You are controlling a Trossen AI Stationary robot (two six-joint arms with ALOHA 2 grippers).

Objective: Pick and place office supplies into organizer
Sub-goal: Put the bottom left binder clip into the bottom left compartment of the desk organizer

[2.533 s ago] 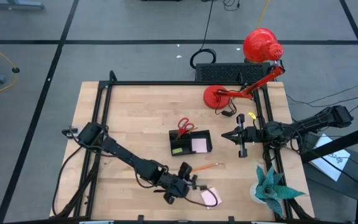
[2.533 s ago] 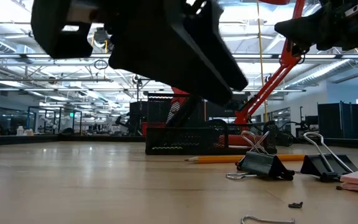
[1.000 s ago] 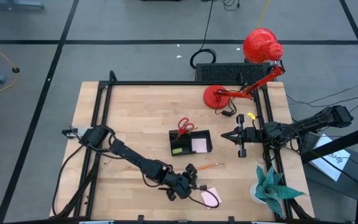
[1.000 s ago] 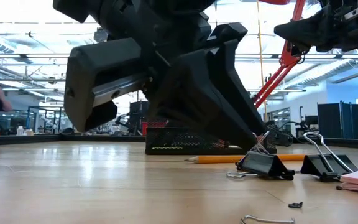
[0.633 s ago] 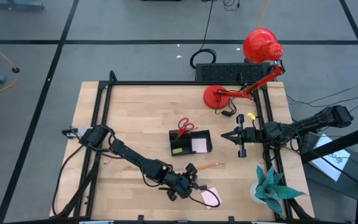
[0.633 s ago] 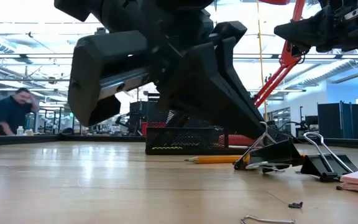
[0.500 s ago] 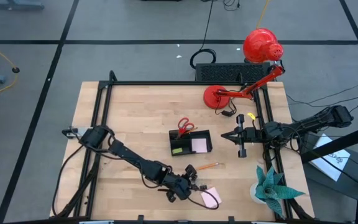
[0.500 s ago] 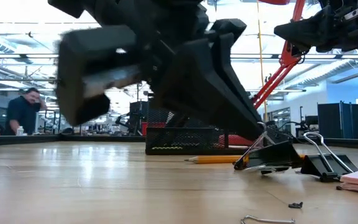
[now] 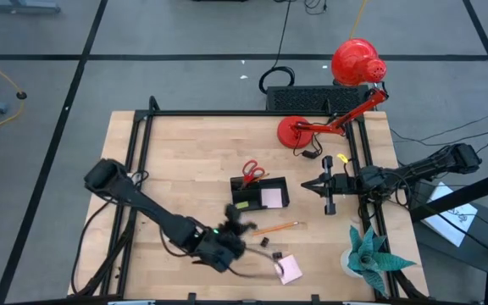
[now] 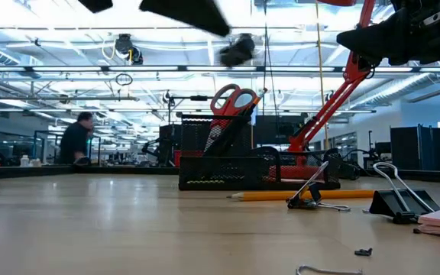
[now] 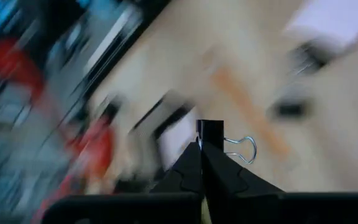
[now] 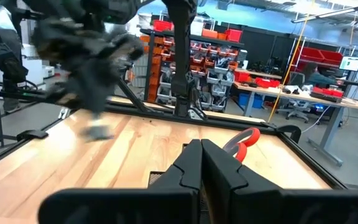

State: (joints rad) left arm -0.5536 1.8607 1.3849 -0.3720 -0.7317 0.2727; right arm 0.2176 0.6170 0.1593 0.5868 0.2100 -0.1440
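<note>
left wrist view: a black binder clip (image 11: 211, 133) is pinched in the left gripper (image 11: 201, 155); right gripper (image 12: 201, 154) is closed, empty.

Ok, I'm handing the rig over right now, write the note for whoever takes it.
Left end effector: shut on a binder clip, lifted above the table's front.
Right end effector: shut, empty, parked at the table's right edge.
Done: scissors stand in the organizer, which also holds a pink pad and a yellow-green piece.
Left: orange pencil, two more clips, pink sticky pad, all on the table in front of the organizer.
</note>
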